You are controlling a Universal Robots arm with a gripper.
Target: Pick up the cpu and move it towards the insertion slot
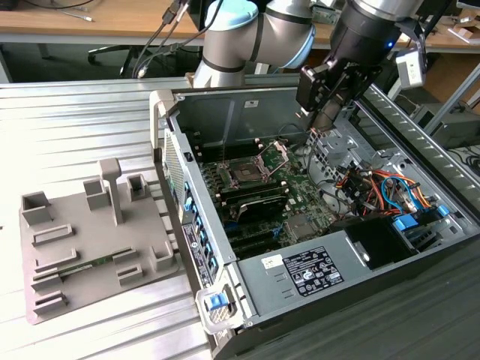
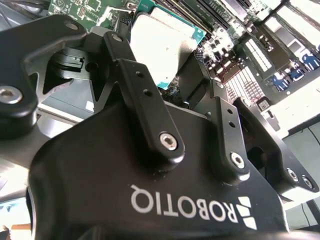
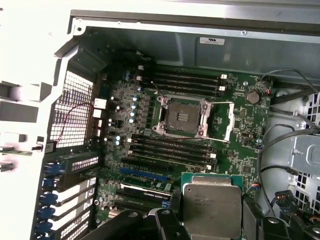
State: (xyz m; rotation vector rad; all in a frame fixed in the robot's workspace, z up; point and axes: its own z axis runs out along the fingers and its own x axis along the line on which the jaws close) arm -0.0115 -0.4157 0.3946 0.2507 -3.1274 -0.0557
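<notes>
Gripper (image 2: 172, 75): fingers closed on the cpu (image 2: 162, 42), clamping its opposite edges.
Cpu: held above the motherboard (image 3: 125, 115), well apart from the insertion slot (image 3: 181, 116).
First wrist view: slot open, bracket swung aside.
Exterior view: gripper (image 1: 319, 124) above the computer case (image 1: 225, 255); grey fixture plate (image 1: 82, 240) outside it, on the exterior view's left.

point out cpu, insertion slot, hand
cpu (image 3: 212, 204): first wrist view, centre of its silvery face.
insertion slot (image 3: 181, 116): first wrist view, dark socket centre.
hand (image 2: 172, 75): second wrist view, midway between fingertips, on the cpu.
</notes>
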